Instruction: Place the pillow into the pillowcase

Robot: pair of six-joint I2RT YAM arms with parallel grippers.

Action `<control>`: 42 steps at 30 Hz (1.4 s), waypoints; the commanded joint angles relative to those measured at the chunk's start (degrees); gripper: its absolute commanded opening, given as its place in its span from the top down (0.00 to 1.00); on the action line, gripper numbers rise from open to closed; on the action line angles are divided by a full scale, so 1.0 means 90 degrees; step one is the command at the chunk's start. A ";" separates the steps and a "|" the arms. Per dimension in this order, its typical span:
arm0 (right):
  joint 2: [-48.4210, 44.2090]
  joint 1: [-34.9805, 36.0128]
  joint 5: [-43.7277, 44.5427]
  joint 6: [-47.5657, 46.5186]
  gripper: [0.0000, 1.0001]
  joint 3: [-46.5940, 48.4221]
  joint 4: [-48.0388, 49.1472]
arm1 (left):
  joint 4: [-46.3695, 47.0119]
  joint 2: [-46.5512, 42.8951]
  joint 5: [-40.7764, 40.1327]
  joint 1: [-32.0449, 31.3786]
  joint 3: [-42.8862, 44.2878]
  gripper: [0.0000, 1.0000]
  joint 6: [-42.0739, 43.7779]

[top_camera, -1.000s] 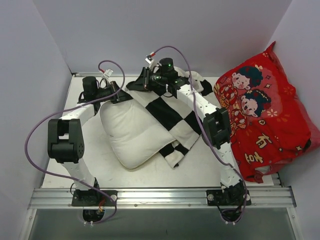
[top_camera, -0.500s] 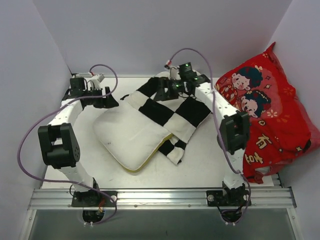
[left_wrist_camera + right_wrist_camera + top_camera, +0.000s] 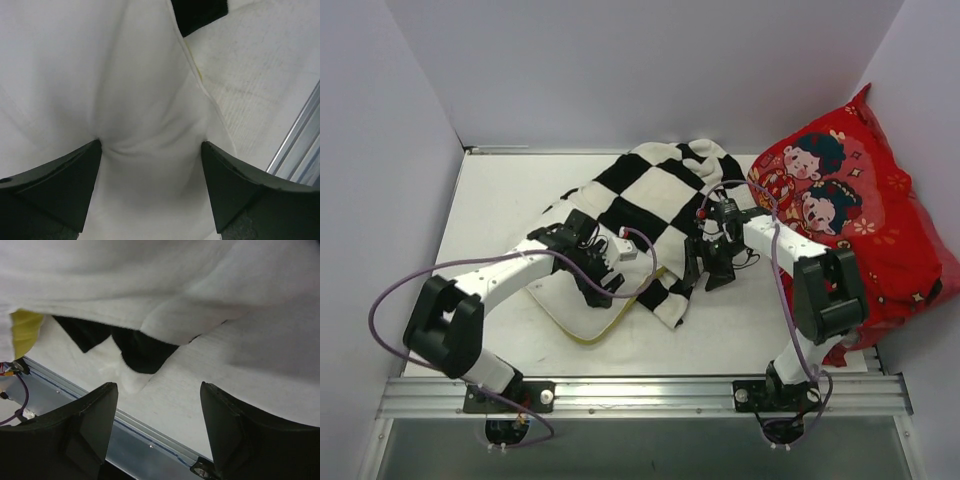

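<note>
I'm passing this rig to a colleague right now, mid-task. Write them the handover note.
Left gripper: open, fingers pressing into the pillow, no grip.
Right gripper: open, empty, low over the table by the near edge of the pillowcase.
The pillowcase lies draped over the pillow's far part; the near corner, with its yellow band, is bare.
Done: cannot tell whether any of the pillow is inside.
Left: probably find the case's mouth and work the pillow fully in.
</note>
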 commanded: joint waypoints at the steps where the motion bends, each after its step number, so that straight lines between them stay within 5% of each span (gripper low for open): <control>1: 0.0419 0.0073 -0.0331 0.0278 0.33 -0.0203 0.0422 | 0.0241 0.0499 -0.0372 -0.0056 0.0106 0.13 -0.0039; 6: 0.1016 0.0648 -0.1171 0.0552 0.52 -0.0087 0.1146 | 0.0778 0.1583 -0.0002 -0.0066 0.0603 0.45 -0.0712; 7: 0.1211 0.0794 -0.1268 0.0543 0.65 0.0039 0.1175 | 0.0847 0.1701 0.0289 -0.0028 0.0759 0.61 -0.1013; 11: 0.1447 0.1186 -0.1825 0.0533 0.94 0.1025 0.1254 | 0.1266 0.1966 0.1110 0.0118 0.1695 1.00 -0.1620; 15: 0.1126 0.1041 -0.2294 0.0465 1.00 0.1885 0.1234 | 0.1638 0.1800 0.2029 0.0402 0.2321 1.00 -0.2186; 19: 0.0094 0.0728 -0.3035 0.0464 1.00 0.2577 0.1225 | 0.2787 0.1566 0.3629 0.0744 0.2665 1.00 -0.4006; 21: -0.0483 0.0679 -0.3135 0.0523 1.00 0.2862 0.1224 | 0.4716 0.1380 0.4350 0.0793 0.2548 1.00 -0.5112; 24: -0.1002 0.0785 -0.2911 0.0611 1.00 0.3730 0.1263 | 0.8125 0.1321 0.4764 0.0715 0.2177 1.00 -0.8746; 28: -0.1112 0.0932 -0.2462 0.0776 1.00 0.4785 0.1332 | 1.3009 0.1972 0.4260 0.0880 0.2613 1.00 -1.2600; 30: -0.0995 0.1010 -0.2237 0.0787 1.00 0.5400 0.1342 | 1.3687 0.2306 0.4014 0.1104 0.2840 1.00 -1.4045; 32: -0.0771 0.1108 -0.2159 0.0854 1.00 0.5849 0.1332 | 1.3730 0.2454 0.3603 0.1621 0.2296 1.00 -1.4307; 37: 0.0429 0.1206 -0.2139 0.0806 1.00 0.5978 0.1225 | 1.2943 0.2357 0.4158 0.2598 0.0705 0.99 -1.3411; 40: 0.1318 0.1440 -0.2071 0.0747 0.98 0.5949 0.1205 | 1.1625 0.2288 0.4715 0.3398 -0.0019 0.79 -1.1744; 42: 0.2106 0.1586 -0.2187 0.0826 0.75 0.6153 0.1195 | 0.9810 0.2132 0.4639 0.4195 -0.0157 0.50 -1.0081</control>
